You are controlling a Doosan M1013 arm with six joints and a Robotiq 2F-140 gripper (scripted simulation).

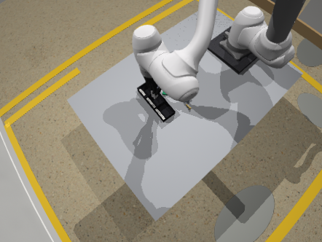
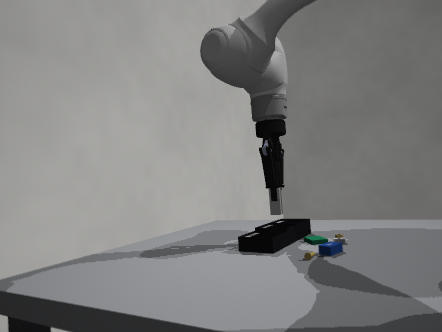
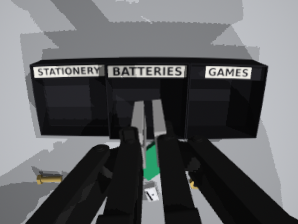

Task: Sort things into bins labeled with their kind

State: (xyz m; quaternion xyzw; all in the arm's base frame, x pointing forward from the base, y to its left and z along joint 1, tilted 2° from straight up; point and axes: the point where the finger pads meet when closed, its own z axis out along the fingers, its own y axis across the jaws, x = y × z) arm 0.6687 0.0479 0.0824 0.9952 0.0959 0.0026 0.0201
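Three joined black bins [image 1: 168, 112] [image 2: 256, 244] stand on the table. In the wrist view they are labelled STATIONERY [image 3: 55, 92], BATTERIES [image 3: 120, 87] and GAMES [image 3: 235, 102]; no thing shows inside. My gripper [image 1: 154, 95] [image 2: 276, 214] [image 3: 149, 114] is nearly closed, pointing down above the bins, with nothing between its fingers; in the wrist view they overlap the BATTERIES bin. Beside the bins lie a flat green thing [image 2: 316, 240] [image 3: 151, 165], a blue box [image 2: 330, 248], a small brass-coloured piece [image 1: 188, 106] [image 2: 309, 256] [image 3: 49, 178], another one [image 2: 339, 235] [image 3: 193, 185] and a white piece [image 3: 151, 194].
The grey table [image 1: 175, 164] [image 2: 175, 285] carries everything. The arm's black base plate [image 1: 240, 67] is at the far side in the top view. The arm hides the blue box there, and my fingers hide it in the wrist view.
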